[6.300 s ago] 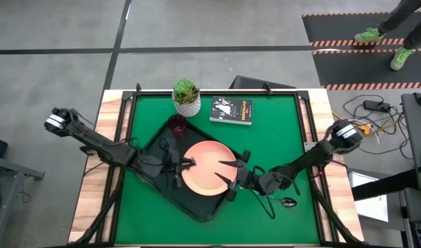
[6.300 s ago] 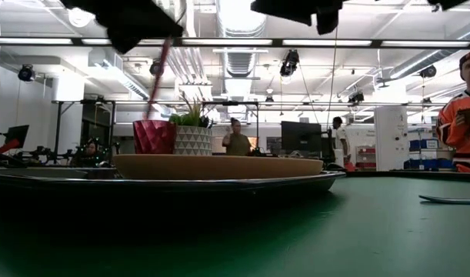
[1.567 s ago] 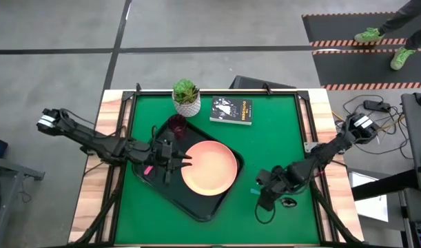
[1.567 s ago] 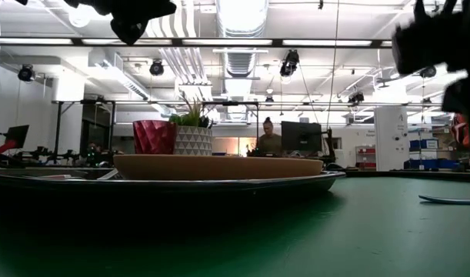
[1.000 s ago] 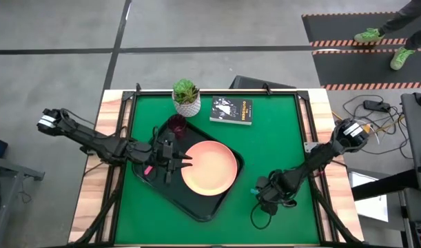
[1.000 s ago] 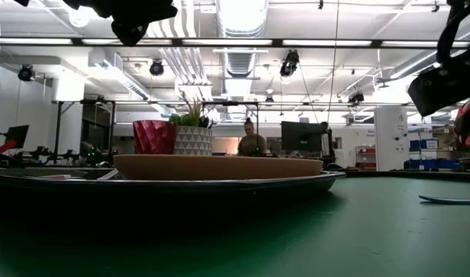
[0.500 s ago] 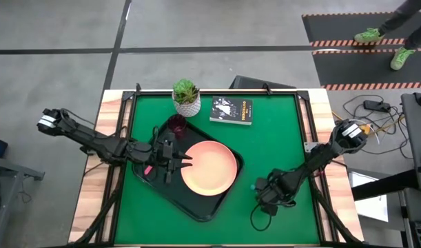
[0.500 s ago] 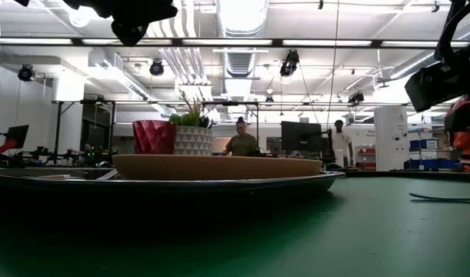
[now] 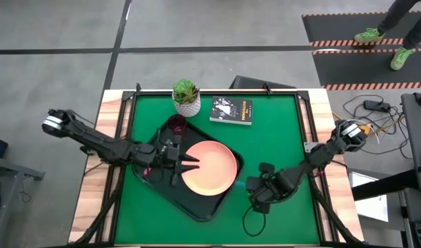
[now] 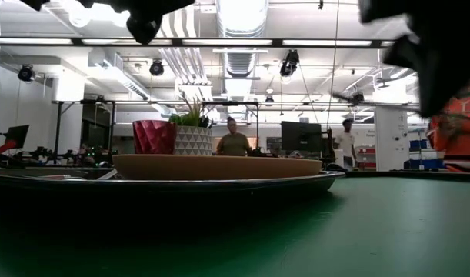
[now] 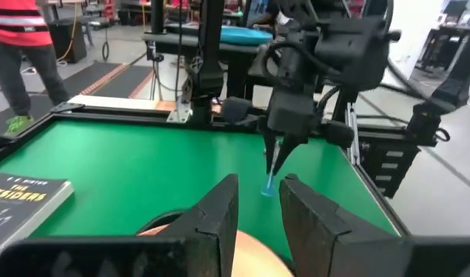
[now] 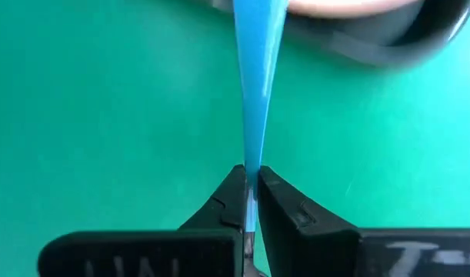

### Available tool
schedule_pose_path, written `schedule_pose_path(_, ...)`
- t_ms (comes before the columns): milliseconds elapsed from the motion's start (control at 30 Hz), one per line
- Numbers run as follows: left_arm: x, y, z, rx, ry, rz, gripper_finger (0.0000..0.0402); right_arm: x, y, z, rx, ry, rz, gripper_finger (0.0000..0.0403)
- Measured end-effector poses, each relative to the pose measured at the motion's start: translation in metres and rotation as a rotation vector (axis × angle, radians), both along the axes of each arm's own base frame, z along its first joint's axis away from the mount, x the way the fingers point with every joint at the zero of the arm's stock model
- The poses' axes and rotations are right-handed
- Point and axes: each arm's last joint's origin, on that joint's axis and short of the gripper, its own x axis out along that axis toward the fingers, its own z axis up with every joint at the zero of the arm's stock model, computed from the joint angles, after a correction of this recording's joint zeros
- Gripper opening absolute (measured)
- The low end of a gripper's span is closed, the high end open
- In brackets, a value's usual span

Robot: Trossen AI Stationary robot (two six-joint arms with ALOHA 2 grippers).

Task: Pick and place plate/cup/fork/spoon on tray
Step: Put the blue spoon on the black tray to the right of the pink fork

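Observation:
The salmon plate [image 9: 209, 169] lies on the black tray [image 9: 196, 207], with the dark red cup [image 9: 177, 125] standing at the tray's far corner. The pink-handled fork [image 9: 149, 169] lies on the tray beneath my left arm. My left gripper [image 9: 182, 160] hovers open over the plate's left rim with nothing between its fingers. My right gripper [image 9: 253, 186] is just right of the tray's near right edge, shut on the blue-handled spoon [image 12: 255, 92]. The spoon's bowl is hidden by the fingers. My right gripper pinches the spoon between its two fingers, at the end of the blue handle nearer the bowl [image 12: 252, 158]. The fingers point steeply down and lie across the spoon. The free end of the handle [image 11: 268, 187] sticks out roughly level toward the tray. The spoon hangs clear of the green table.
A white pot with a green plant [image 9: 187, 96] and a small black book [image 9: 232, 110] stand along the table's far edge. The green surface [image 9: 279, 145] right of the tray and at the near edge is free room. People show in the room beyond the table.
My right gripper has shut on the spoon and lifted it off the table. It has carried the spoon a little toward the tray. My left gripper has shifted slightly toward the plate.

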Motion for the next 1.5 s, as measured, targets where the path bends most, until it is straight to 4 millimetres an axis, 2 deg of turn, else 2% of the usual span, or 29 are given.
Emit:
schedule_pose_path(267,0.026,-0.011,-0.02,-0.016,-0.032,-0.065,0.0082,0.028,-0.018,0.028,-0.129,-0.137,0.105,0.0011)
schedule_pose_path(433,0.033,-0.013,-0.03,-0.028,-0.011,-0.066,0.0117,0.044,-0.026,0.036,-0.189,-0.166,0.167,0.0011)
schedule_pose_path(667,0.045,-0.015,-0.048,-0.007,0.011,-0.052,0.0175,0.074,-0.028,0.032,-0.244,-0.139,0.274,0.0011)
schedule_pose_path(867,0.056,-0.015,-0.068,-0.042,0.068,-0.03,0.0185,0.093,-0.027,0.03,-0.28,-0.095,0.341,0.0011)
schedule_pose_path(1033,0.067,-0.01,-0.08,-0.149,0.103,0.015,0.0185,0.104,-0.026,0.028,-0.315,-0.075,0.402,0.0011)
schedule_pose_path(1200,0.07,-0.001,-0.087,-0.266,0.127,0.065,0.0185,0.108,-0.025,0.025,-0.371,-0.027,0.422,0.0011)
schedule_pose_path(1500,0.07,0.001,-0.089,-0.353,0.16,0.004,0.0185,0.112,-0.026,0.029,-0.501,-0.012,0.496,0.0011)
